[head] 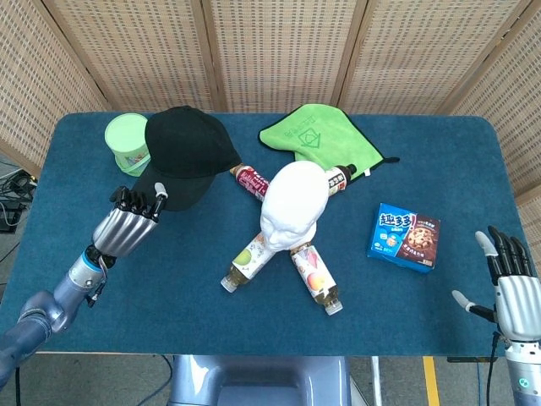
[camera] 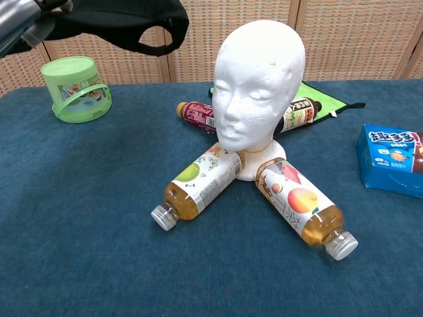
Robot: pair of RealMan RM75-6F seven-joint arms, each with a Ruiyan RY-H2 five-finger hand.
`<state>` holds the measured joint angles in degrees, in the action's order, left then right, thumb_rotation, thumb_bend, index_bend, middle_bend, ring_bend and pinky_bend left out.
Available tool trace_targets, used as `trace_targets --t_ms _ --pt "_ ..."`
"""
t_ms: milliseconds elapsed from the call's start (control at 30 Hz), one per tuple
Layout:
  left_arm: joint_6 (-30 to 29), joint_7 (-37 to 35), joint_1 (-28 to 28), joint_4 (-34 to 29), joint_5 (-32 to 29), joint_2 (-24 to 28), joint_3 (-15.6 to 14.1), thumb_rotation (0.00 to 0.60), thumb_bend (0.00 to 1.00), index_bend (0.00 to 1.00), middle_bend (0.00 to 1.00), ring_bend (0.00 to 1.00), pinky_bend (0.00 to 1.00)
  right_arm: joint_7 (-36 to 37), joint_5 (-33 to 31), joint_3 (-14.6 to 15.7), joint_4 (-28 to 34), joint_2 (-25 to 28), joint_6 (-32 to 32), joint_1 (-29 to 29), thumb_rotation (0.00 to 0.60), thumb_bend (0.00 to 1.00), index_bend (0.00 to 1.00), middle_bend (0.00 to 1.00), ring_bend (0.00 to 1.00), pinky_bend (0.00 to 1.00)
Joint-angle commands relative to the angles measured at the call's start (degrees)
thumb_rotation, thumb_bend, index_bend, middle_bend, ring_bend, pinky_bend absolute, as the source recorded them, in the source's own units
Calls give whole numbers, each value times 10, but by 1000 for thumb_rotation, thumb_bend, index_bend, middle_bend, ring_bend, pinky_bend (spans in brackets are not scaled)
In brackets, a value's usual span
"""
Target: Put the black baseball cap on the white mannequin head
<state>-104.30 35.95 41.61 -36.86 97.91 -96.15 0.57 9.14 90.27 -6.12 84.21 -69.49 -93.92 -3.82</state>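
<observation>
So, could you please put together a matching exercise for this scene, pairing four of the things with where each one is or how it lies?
Things:
1. black baseball cap
2. white mannequin head
3. green tub
4. blue snack box

Places or states:
A. flat on the table, towards the robot's right
B. held up off the table by the left hand
C. upright at the far left of the table
D. upright in the middle, with bottles lying around its base

Pairs: 1-B, 2-D, 3-C, 4-A
</observation>
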Motion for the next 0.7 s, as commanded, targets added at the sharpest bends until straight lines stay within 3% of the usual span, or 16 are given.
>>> trace_targets --t_ms 33,400,700 --pt "-8 43 29 -113 10 65 27 600 697 898 936 878 746 3 0 -1 0 1 -3 1 600 51 0 0 0 0" --pt "86 168 93 -336 33 149 71 600 692 895 936 878 746 15 -1 -3 -1 5 -8 4 600 51 0 0 0 0" --pt "172 247 139 -417 49 144 94 600 690 894 936 878 746 41 -10 -6 -4 12 -7 6 600 51 0 0 0 0"
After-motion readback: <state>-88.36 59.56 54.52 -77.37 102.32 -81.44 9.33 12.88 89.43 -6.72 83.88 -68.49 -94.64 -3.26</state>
